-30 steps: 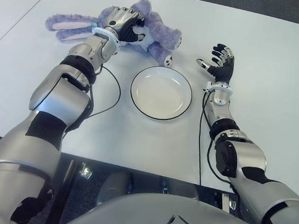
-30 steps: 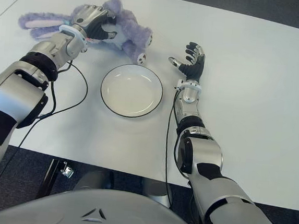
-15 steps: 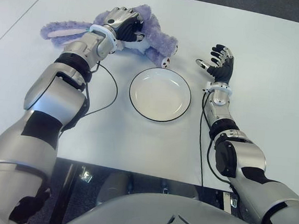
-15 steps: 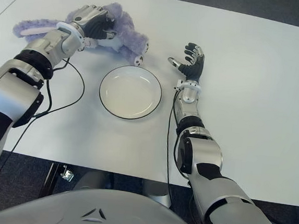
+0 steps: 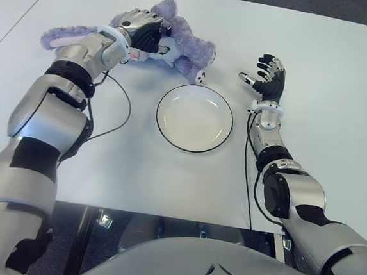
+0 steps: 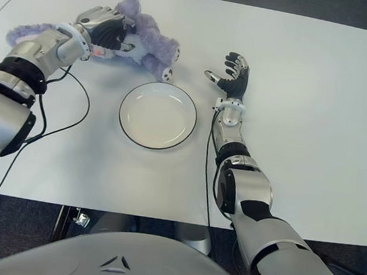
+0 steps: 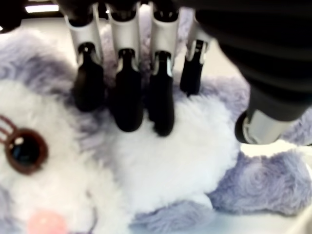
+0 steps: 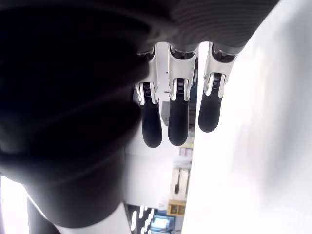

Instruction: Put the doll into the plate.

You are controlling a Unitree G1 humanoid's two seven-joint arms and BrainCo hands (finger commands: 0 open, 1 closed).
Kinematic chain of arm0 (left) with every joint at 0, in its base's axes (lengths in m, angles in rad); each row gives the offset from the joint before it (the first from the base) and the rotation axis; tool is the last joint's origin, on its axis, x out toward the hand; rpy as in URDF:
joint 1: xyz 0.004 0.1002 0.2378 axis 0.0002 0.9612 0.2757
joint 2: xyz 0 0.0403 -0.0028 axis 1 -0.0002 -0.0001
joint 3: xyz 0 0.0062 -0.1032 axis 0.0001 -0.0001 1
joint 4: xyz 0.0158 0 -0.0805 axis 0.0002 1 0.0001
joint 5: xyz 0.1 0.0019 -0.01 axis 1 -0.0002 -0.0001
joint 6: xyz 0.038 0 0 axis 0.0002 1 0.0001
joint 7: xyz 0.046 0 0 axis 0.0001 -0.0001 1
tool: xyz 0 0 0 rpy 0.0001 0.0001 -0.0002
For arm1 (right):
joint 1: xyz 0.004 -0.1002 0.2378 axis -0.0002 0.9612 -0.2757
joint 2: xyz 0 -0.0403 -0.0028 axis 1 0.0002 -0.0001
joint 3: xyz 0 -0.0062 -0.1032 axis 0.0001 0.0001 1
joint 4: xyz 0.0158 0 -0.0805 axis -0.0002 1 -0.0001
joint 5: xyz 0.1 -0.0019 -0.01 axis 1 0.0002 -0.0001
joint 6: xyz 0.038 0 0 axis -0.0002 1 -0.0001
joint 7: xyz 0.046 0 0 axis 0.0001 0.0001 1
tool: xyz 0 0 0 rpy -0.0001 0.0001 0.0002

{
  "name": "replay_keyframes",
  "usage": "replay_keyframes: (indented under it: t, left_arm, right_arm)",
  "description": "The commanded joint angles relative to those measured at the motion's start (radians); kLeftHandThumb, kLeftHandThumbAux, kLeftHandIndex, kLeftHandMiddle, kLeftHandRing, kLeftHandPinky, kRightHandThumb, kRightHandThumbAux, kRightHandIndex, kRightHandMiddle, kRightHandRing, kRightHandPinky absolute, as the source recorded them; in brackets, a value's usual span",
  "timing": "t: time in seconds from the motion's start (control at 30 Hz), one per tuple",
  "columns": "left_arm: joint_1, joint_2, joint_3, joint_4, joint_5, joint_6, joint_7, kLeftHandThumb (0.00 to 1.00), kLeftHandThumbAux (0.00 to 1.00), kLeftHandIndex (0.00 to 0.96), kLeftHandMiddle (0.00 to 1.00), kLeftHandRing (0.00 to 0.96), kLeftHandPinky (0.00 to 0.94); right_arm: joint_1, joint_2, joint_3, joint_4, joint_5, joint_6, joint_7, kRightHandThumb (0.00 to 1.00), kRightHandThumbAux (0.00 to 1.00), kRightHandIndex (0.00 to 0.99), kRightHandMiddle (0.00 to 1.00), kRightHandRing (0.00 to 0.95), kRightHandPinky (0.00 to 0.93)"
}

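Two arms in silver-grey shells with black panels at the joints and upper arms. Left hand (image 5: pixel 143 29): silver metal knuckles, black fingertips (image 7: pixel 127 105), a white ring at the wrist. Right hand (image 5: pixel 270 77): black palm, silver finger segments, black rounded tips, a white ring at the wrist. Thin black cables run along each forearm. Grey chest shell with a small triangular mark.

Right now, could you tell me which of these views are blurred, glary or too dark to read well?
Left and right eye views: evenly lit and sharp, the plate and table clear. Left wrist view: close and soft, the left hand pressing the doll, the foreground fur blurred. Right wrist view: strong backlight, the table washed out, the right hand mostly a dark shape.
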Motion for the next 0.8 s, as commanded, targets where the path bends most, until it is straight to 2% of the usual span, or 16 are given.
replay_keyframes:
  t: [0.03, 0.1, 0.2, 0.3, 0.4, 0.53, 0.63, 0.8]
  left_arm:
    - [0.184, 0.131, -0.055, -0.189, 0.043, -0.11, -0.166, 0.324, 0.505, 0.285, 0.563, 0.609, 0.656]
    - [0.207, 0.163, -0.046, -0.254, 0.029, -0.115, -0.207, 0.312, 0.503, 0.274, 0.55, 0.6, 0.651]
    - [0.237, 0.201, -0.029, -0.342, 0.009, -0.109, -0.267, 0.271, 0.5, 0.25, 0.425, 0.566, 0.619]
    - [0.256, 0.219, -0.016, -0.39, -0.003, -0.092, -0.305, 0.252, 0.494, 0.236, 0.38, 0.556, 0.619]
    - [0.273, 0.236, 0.0, -0.443, -0.024, -0.075, -0.347, 0.245, 0.491, 0.229, 0.376, 0.549, 0.618]
    - [0.313, 0.321, 0.058, -0.649, -0.119, -0.045, -0.472, 0.233, 0.485, 0.233, 0.394, 0.54, 0.615]
    - [0.356, 0.359, 0.089, -0.733, -0.142, -0.03, -0.498, 0.228, 0.483, 0.238, 0.418, 0.544, 0.623]
    - [0.432, 0.409, 0.146, -0.833, -0.185, -0.011, -0.527, 0.245, 0.488, 0.241, 0.372, 0.498, 0.564]
  right_arm:
    - [0.353, 0.061, 0.019, 0.175, -0.024, 0.056, -0.004, 0.002, 0.997, 0.254, 0.293, 0.266, 0.259]
    - [0.353, 0.062, 0.02, 0.174, -0.025, 0.053, -0.006, 0.002, 0.998, 0.256, 0.294, 0.267, 0.259]
    - [0.354, 0.062, 0.022, 0.174, -0.027, 0.048, -0.011, 0.0, 0.992, 0.258, 0.299, 0.272, 0.259]
    - [0.352, 0.064, 0.025, 0.174, -0.03, 0.051, -0.01, 0.0, 0.989, 0.257, 0.3, 0.273, 0.261]
    - [0.352, 0.064, 0.025, 0.175, -0.03, 0.053, -0.008, 0.0, 0.989, 0.258, 0.3, 0.274, 0.263]
    - [0.351, 0.067, 0.023, 0.174, -0.027, 0.049, -0.007, 0.0, 0.994, 0.261, 0.302, 0.276, 0.269]
    - [0.351, 0.069, 0.023, 0.173, -0.027, 0.047, -0.011, 0.0, 0.997, 0.264, 0.303, 0.277, 0.27]
    - [0.35, 0.071, 0.023, 0.174, -0.027, 0.052, -0.012, 0.001, 0.998, 0.264, 0.301, 0.272, 0.264]
